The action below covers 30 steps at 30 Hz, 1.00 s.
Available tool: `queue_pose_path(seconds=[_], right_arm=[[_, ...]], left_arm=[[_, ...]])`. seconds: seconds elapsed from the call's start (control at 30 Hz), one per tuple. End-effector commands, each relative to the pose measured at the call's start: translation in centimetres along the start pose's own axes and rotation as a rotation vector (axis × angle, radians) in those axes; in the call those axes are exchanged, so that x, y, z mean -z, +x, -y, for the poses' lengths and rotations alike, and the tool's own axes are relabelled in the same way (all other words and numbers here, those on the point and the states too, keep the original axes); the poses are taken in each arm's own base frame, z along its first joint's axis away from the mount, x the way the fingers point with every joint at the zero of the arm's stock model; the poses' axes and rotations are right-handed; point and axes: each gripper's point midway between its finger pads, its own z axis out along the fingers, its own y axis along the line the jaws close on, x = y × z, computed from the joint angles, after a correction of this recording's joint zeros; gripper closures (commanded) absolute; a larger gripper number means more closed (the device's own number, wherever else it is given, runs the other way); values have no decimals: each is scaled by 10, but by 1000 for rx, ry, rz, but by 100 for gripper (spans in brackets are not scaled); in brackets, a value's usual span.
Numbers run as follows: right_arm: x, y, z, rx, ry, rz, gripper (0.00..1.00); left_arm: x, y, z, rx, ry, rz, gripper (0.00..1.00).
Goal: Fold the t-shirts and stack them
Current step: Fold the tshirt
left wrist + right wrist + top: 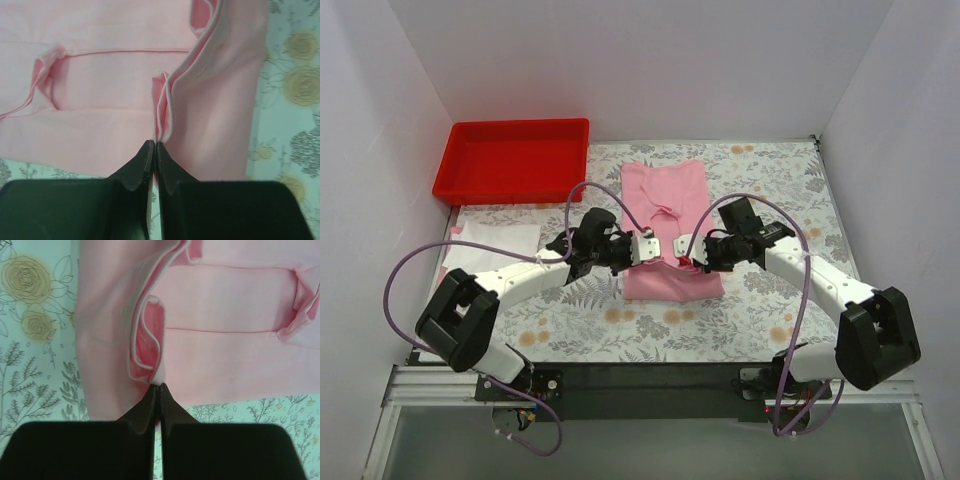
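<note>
Left hand [154,149] has its two dark fingers pressed together on a raised fold of the pink t-shirt [100,75], and the hemmed edge stands up straight out of the tips. Right hand [159,389] is likewise clamped tight, on a curled loop of that shirt's hem. How much cloth sits between each pair of fingers is hidden by the fingers themselves. Both wrist views cut the shirt off at their borders, so neither gives its whole outline.

The top camera shows the pink t-shirt lying on the floral tablecloth [700,325] in the middle of the table, folded into a long, narrow shape. The two hands reach in from either side at its near part and are close to each other. From up there the pinched folds are too small to make out.

Only this view takes in the red tray [510,160], beyond the shirt and off to its left. It also shows a white cloth [495,245] to the shirt's left, partly covered by the left arm [520,280]. Whether that cloth is a shirt cannot be told.
</note>
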Motion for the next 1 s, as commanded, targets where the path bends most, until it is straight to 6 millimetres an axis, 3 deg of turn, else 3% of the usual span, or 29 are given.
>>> queue_pose_path(seconds=[0.0, 0.13, 0.27, 0.3, 0.43, 0.5, 0.67, 0.97], right_arm=[[0, -11, 34, 91, 50, 51, 99], [-11, 1, 60, 81, 49, 42, 99], [-19, 16, 86, 57, 56, 31, 99], [-16, 13, 100, 65, 78, 36, 99], [-29, 22, 121, 57, 71, 26, 99], [-32, 24, 130, 60, 75, 27, 99], [-46, 29, 147, 57, 70, 29, 99], [-62, 43, 154, 49, 58, 6, 99]], left_arm=[[-1, -18, -41, -86, -57, 77, 100], [-9, -8, -67, -89, -72, 68, 100], [-19, 2, -104, -105, -122, 67, 100], [-20, 3, -111, -107, -130, 66, 100], [-28, 21, -132, -119, -146, 48, 100], [-29, 20, -143, -123, -160, 52, 100], [-35, 35, -151, -119, -165, 34, 100], [-42, 54, -162, -119, -191, 16, 100]])
